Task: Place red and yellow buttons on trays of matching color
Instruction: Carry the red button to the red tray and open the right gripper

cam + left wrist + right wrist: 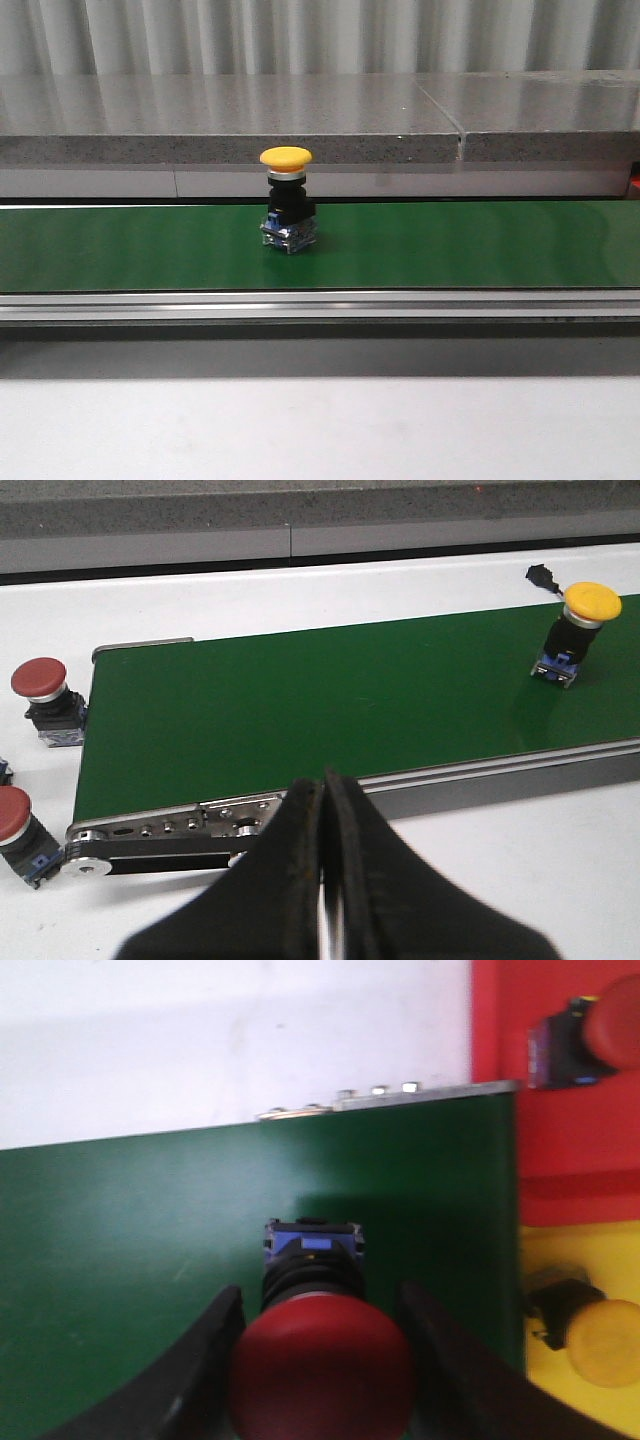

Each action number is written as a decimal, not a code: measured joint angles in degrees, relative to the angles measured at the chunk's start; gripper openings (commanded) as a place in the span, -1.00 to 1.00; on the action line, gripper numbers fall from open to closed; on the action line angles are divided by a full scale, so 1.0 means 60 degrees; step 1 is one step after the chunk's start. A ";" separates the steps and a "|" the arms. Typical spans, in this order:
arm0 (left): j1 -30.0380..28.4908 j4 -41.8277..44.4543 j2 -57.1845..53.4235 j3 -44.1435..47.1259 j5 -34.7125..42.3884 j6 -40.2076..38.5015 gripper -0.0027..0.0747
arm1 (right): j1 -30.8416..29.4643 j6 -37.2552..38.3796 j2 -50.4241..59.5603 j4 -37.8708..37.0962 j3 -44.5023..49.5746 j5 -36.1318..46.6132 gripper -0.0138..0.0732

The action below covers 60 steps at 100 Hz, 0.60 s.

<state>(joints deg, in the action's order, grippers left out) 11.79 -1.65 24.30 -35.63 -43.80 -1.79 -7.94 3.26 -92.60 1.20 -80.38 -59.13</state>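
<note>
The right hand (pixel 320 1360) is spread around a red button (pixel 318 1360) on the green belt (pixel 130 1240), fingers (pixel 205 1360) beside its cap. The left hand (pixel 325 810) is pressed together, holding nothing.

Grey speckled stone ledge (pixel 230 125) before pale corrugated wall (pixel 300 35).

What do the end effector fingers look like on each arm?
Left end effector: black, matte fingers, broad at the base and tapering to thin tips. Right end effector: same black fingers, curved. No cables or markings visible in either wrist view.
</note>
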 measured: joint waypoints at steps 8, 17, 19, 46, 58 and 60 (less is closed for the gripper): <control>0.0000 0.0000 0.0000 0.0000 0.0000 0.0000 -0.98 | -0.0633 0.0000 0.0000 -0.0032 0.0000 0.0000 -0.46; 0.0000 0.0000 0.0000 0.0000 0.0000 0.0000 -0.98 | -0.1205 0.0000 0.0000 -0.0037 0.0000 0.0035 -0.46; 0.0000 0.0000 0.0000 0.0000 0.0000 0.0000 -0.98 | -0.1332 0.0000 0.0000 -0.0037 0.0000 0.0057 -0.46; 0.0000 0.0000 0.0000 0.0000 0.0000 0.0000 -0.98 | -0.2111 -0.0019 -0.0189 -0.0200 0.0000 0.0667 -0.46; 0.0000 0.0000 0.0000 0.0000 0.0000 0.0000 -0.98 | -0.2130 -0.0019 -0.0491 -0.0383 0.0000 0.1130 -0.46; 0.0000 0.0000 0.0000 0.0000 0.0000 0.0000 -0.98 | -0.2130 -0.0019 -0.0558 -0.0428 0.0000 0.1188 -0.46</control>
<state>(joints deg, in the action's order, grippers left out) 11.79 -1.65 24.30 -35.63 -43.80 -1.79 -20.72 3.15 -95.95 -1.36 -80.38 -52.01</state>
